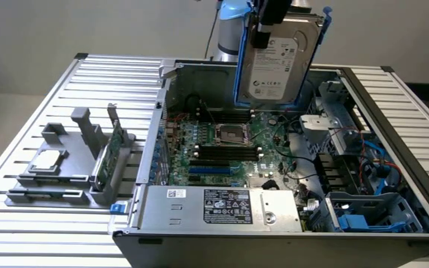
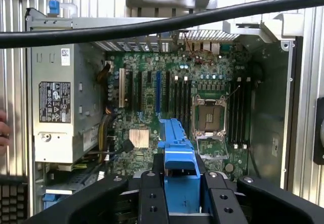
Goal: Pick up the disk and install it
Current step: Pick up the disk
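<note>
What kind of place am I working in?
Likely a computer assembly bench: an open computer case on a slatted metal table, a grey parts fixture beside it, the disk gripped in the tool.

Two black fingers (image 2: 153, 198) press on both sides of the blue frame of the disk (image 2: 179, 168), above an open computer case (image 2: 268, 107). Inside it lie a green motherboard (image 2: 212, 70), a processor socket (image 2: 209, 118) and a grey power supply (image 2: 66, 97). A black cable (image 2: 152, 27) crosses in front. The case rests on a ribbed tabletop (image 2: 310, 57).
</note>
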Tool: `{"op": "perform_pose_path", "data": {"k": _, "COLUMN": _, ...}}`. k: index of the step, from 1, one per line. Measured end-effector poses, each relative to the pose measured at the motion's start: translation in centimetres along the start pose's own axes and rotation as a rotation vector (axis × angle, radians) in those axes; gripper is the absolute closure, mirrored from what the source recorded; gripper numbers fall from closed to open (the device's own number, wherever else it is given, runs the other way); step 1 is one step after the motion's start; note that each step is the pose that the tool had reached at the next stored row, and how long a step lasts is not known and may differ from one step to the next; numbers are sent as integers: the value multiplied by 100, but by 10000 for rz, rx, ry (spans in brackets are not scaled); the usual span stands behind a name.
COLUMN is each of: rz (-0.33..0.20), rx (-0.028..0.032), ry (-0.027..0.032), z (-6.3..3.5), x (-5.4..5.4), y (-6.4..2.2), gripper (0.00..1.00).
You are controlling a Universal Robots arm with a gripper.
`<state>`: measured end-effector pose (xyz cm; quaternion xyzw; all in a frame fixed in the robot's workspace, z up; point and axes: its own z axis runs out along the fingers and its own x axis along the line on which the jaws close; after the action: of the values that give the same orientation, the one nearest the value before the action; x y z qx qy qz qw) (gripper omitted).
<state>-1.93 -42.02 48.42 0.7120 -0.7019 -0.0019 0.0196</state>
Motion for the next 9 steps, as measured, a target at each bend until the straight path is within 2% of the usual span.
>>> {"op": "perform_pose_path", "data": {"k": 4, "rz": 0, "rx": -11, "ry": 0, "z": -2, "x": 98, "y": -128, "gripper": 67}}
{"op": "perform_pose_path", "data": {"k": 9, "rz": 0, "rx": -61, "ry": -1, "z": -14, "x": 226, "y": -285, "gripper": 67}}
